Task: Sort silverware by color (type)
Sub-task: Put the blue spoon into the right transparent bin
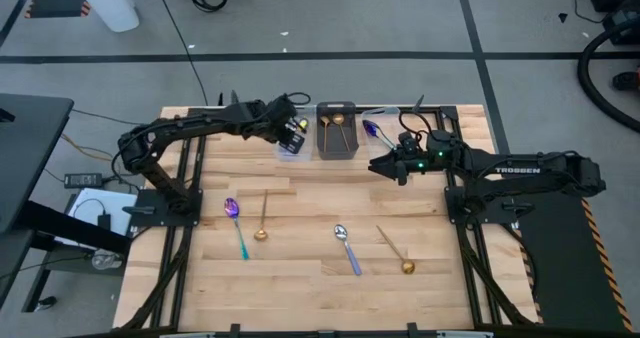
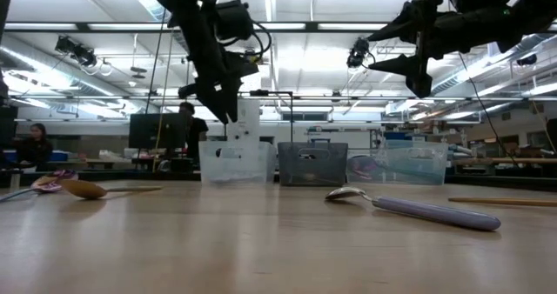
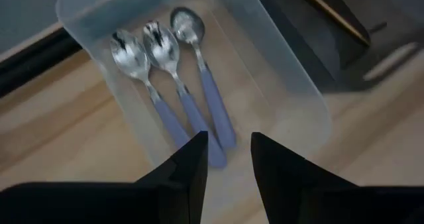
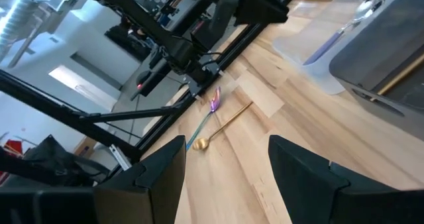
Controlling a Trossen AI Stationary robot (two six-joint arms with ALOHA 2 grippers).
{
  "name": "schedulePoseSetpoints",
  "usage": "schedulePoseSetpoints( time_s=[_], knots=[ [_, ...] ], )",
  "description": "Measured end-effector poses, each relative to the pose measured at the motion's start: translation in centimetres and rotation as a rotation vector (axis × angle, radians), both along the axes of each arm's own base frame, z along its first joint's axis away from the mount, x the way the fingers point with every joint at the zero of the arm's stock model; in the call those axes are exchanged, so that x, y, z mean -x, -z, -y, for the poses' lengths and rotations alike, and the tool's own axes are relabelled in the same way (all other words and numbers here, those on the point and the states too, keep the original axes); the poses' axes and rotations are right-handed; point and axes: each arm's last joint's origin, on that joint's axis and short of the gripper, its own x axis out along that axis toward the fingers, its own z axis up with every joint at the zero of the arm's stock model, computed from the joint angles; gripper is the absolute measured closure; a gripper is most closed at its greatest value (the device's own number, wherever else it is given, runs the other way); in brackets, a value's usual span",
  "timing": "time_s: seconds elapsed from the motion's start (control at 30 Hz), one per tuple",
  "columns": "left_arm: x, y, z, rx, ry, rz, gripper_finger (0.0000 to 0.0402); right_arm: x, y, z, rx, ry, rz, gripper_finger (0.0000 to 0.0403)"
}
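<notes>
Left gripper (image 1: 291, 136): held above the clear bin (image 1: 290, 148) at the far edge of the table (image 1: 300, 278); fingers (image 3: 192, 164) are parted with nothing between them.
Clear bin: three silver spoons with lilac handles (image 3: 175, 78) are laid side by side inside, bowls together.
Dark bin (image 1: 337, 143): set just right of the clear bin; gold spoons (image 1: 333, 121) are seen inside.
Right bin (image 1: 380, 128): a clear one further right, with a blue-purple spoon (image 1: 372, 130) in it.
Right gripper (image 1: 385, 167): held in the air near the right bin; jaws are partly open and nothing is held.
Loose spoons, left to right: a rainbow spoon (image 1: 237, 223) and a gold spoon (image 1: 262, 220) lie just beside each other; a lilac-handled silver spoon (image 1: 347, 248) is near the middle; another gold spoon (image 1: 396, 250) lies to its right.
</notes>
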Motion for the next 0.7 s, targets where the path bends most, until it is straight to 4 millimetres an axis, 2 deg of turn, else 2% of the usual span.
schedulePoseSetpoints(
  time_s=[0.7],
  knots=[
    [-0.6,0.3,9.4,0.159,0.009,-0.133,0.0278,-0.1,-0.2,-0.5,-0.019,-0.139,0.024,0.0178]
  ],
)
